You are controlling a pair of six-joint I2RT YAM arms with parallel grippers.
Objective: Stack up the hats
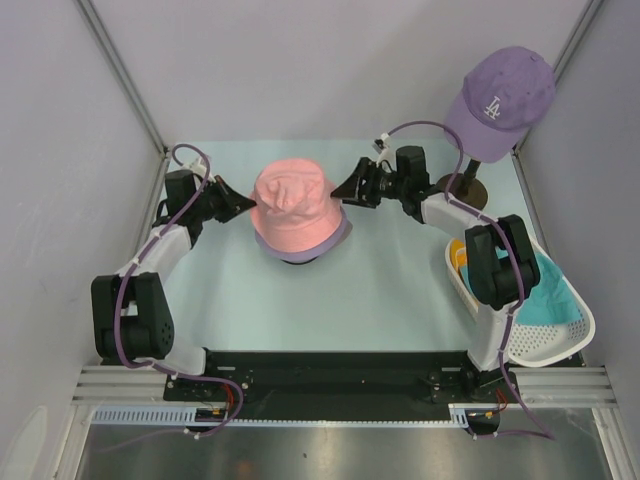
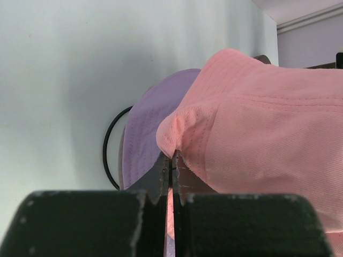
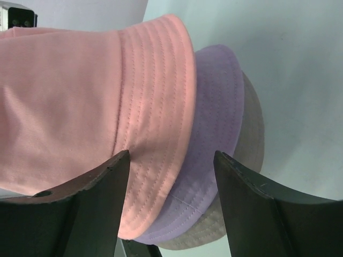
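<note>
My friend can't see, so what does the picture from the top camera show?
A pink hat sits on a lavender hat in the middle; the left hand pinches the pink brim and the right hand is open at its other side. A white basket on the right holds an orange hat and a teal hat, with a purple cap on a stand behind.

My left claw (image 1: 248, 207) and right claw (image 1: 340, 190) are black, beside a salmon pink bucket hat (image 1: 292, 208) over a lavender bucket hat (image 1: 338, 238), a purple baseball cap (image 1: 500, 100) with white LA lettering, and a white basket (image 1: 575, 340) showing a teal hat (image 1: 545, 300) and an orange hat (image 1: 458, 260).
</note>
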